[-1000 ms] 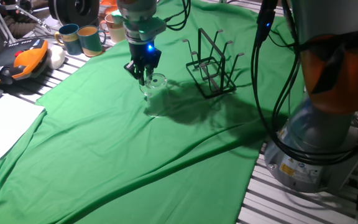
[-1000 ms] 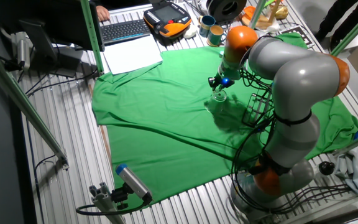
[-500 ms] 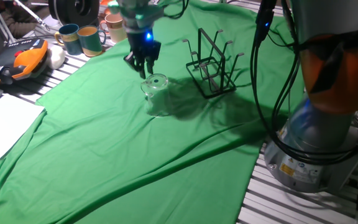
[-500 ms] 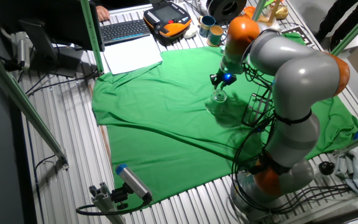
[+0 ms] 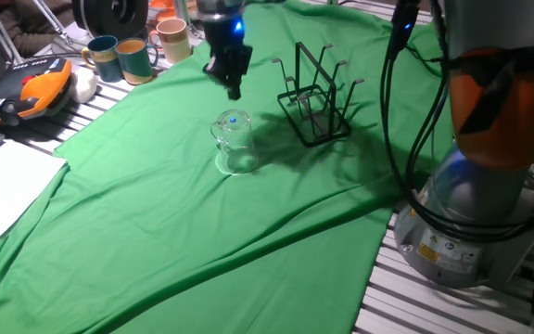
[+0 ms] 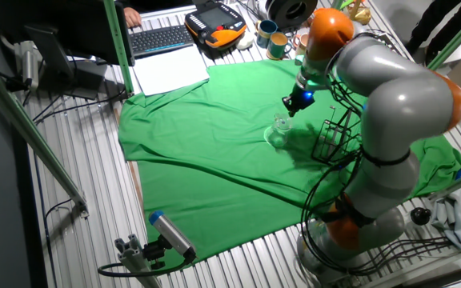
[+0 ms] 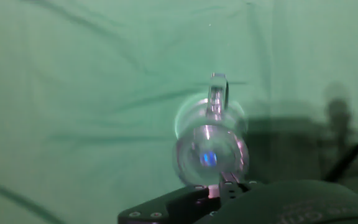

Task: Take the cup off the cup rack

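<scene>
Gripper (image 5: 234, 90) above cup (image 5: 234, 141), apart; jaws seemingly together, view blurry.

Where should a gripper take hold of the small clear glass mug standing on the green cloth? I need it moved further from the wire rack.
The small clear glass mug stands upside down, closed base upward, apart from the black wire rack. Come straight down from above and grip the outside of the body near the upturned base, away from its looped handle. The gripper hangs above it.
</scene>
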Tool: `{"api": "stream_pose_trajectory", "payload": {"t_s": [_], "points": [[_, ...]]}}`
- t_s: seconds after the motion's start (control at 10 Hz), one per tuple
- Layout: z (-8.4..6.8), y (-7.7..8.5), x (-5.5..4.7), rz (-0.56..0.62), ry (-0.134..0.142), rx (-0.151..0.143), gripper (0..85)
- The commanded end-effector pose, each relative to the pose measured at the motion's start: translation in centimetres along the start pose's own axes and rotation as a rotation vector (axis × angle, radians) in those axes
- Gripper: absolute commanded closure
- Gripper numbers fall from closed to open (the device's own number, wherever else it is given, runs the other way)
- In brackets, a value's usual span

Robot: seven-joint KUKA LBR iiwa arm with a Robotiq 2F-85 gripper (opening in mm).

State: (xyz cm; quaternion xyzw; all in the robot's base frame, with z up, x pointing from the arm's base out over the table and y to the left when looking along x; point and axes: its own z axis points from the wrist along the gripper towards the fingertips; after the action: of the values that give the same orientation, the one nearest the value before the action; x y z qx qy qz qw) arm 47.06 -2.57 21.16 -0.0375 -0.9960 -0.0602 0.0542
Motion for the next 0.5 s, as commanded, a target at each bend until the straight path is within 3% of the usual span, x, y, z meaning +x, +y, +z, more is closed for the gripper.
{"api": "stream_pose_trajectory", "payload": {"t_s": [0.0,0.2,0.4], "points": [[-3.6,0.3,1.0,-0.069,-0.011,0.013,85.0],[-4.0,0.3,1.8,-0.107,-0.040,0.018,85.0],[-4.2,0.2,2.4,-0.146,-0.040,0.013,85.0]]}}
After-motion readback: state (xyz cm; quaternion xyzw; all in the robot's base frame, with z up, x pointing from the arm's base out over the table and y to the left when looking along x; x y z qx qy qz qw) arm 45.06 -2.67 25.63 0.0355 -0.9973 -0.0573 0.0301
